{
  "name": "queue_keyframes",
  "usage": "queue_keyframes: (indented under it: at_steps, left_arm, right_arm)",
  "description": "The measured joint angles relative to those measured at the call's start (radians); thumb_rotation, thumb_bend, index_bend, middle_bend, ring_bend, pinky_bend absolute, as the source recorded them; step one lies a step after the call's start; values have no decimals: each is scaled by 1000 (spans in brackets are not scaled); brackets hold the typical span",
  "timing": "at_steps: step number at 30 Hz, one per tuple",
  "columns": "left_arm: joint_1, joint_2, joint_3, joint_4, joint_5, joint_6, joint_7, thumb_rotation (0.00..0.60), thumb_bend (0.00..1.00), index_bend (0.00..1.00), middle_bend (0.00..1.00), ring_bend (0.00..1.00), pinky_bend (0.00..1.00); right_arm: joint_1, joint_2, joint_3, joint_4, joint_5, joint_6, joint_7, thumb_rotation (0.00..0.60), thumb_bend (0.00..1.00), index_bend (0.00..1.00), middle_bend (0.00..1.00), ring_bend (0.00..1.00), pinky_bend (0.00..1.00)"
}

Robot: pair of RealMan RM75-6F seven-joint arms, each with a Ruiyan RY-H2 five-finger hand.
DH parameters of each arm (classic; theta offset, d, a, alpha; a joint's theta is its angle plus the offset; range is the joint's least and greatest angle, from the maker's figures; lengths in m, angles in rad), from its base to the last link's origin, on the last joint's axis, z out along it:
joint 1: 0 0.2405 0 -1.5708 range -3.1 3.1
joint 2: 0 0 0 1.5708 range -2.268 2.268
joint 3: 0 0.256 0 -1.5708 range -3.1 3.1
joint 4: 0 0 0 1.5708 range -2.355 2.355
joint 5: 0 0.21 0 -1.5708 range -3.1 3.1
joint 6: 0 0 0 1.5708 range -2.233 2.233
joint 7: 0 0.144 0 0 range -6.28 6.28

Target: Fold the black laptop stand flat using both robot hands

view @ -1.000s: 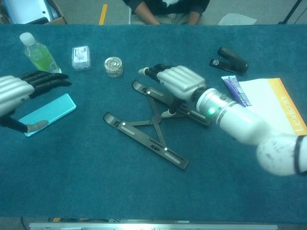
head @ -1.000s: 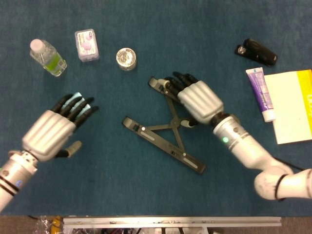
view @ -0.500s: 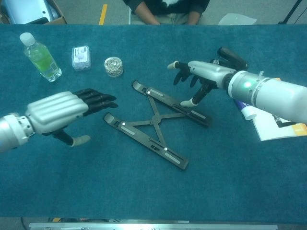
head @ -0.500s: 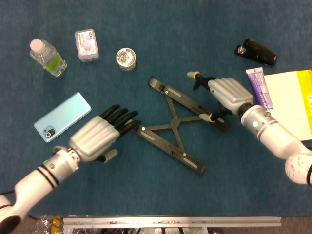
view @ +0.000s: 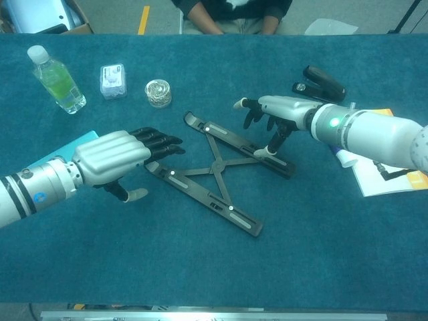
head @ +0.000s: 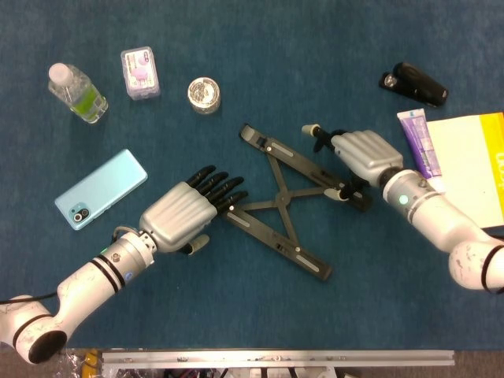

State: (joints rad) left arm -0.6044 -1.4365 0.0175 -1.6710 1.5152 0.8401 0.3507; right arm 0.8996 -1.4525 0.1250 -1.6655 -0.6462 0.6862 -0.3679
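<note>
Stand (head: 287,206) mid-table, rails still splayed in X. Near rail: my left hand (head: 185,216) at its end, fingers extended together, fingertips reaching past rail tip, gripping nothing. Far rail: my right hand (head: 358,157) above its right end, fingers spread, thumb tip on rail, empty. Step: approach, grasp not made. Next, I judge: push both rails together.

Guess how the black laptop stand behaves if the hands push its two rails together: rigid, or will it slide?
The laptop stand is thin rails joined by crossed links, so it likely scissors rather than flexes. It lies flat on the blue cloth, so it probably skids little. It looks light; one-sided pushing may rotate it.
</note>
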Motion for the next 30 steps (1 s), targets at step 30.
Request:
queue_keyframes:
  at_steps: [30]
  left_arm:
    - [-42,-130,2,120,-70,11,4,600,341,0,0,0,0]
  right_arm:
    - [102,-50,-85,-2,118,73,-50,600,203,0,220,131,294]
